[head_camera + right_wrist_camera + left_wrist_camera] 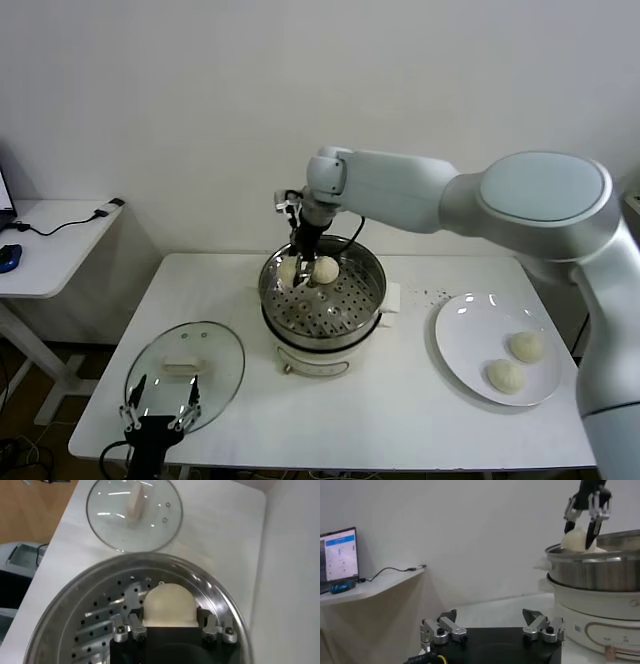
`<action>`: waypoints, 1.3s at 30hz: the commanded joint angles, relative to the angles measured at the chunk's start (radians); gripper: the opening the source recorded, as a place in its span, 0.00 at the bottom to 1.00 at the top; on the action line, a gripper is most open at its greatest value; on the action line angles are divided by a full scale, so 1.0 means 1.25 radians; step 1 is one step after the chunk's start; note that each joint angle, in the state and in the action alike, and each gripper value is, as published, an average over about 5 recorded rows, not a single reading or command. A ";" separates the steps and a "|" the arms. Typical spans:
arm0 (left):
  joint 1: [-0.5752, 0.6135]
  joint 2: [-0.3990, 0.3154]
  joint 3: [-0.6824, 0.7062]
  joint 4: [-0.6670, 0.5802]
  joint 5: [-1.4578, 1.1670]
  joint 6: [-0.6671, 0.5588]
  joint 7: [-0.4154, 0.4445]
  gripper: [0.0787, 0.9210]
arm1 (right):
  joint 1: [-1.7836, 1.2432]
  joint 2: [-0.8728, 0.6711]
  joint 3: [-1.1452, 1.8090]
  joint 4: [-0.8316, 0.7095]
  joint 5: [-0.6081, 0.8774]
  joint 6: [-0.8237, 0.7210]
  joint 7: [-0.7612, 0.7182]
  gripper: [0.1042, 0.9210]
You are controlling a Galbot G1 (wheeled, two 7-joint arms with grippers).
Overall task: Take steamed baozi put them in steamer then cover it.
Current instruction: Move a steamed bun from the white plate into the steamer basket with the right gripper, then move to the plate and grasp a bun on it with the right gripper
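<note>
White wall backs a white worktop [400,400] on which everything sits. At its middle stands the shiny round stainless-steel steamer [322,290] with a perforated floor, set on a white electric cooker base [315,355].

Reaching across from the right, the right end effector [308,268] is lowered into the basket near its far rim, clenched on a smooth cream-white baozi [167,606]; the right wrist view shows the bun pinched between the fingers just above the perforated floor. In the head view two pale buns appear at the fingers, one on either side; which of them is the one held cannot be told from there. Two more baozi [526,346] lie on a flat white plate [470,330] at the robot's right, well apart from the steamer.

The round clear glass cover [186,364] with its white rectangular handle lies flat at the front left of the worktop. The left end effector [160,418] hangs just beside its near edge, fingers spread and grasping nothing, idle.

The step in hand looks like setting a bun down in the steamer, roughly halfway through loading. Next, the right fingers need to release and lift straight up without dragging the soft dough or nudging the neighbouring bun, then travel to the plate.
</note>
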 commanded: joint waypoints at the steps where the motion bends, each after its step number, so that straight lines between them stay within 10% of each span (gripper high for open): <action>1: 0.001 0.000 -0.002 0.005 -0.001 -0.002 -0.001 0.88 | -0.062 0.039 -0.004 -0.011 -0.007 -0.008 0.025 0.71; 21: -0.001 0.002 0.001 0.009 0.000 -0.001 -0.001 0.88 | 0.016 -0.074 0.031 0.052 -0.013 -0.022 0.000 0.88; 39: -0.027 0.008 0.011 -0.003 0.017 0.028 0.006 0.88 | 0.197 -0.630 0.018 0.433 -0.239 0.038 -0.057 0.88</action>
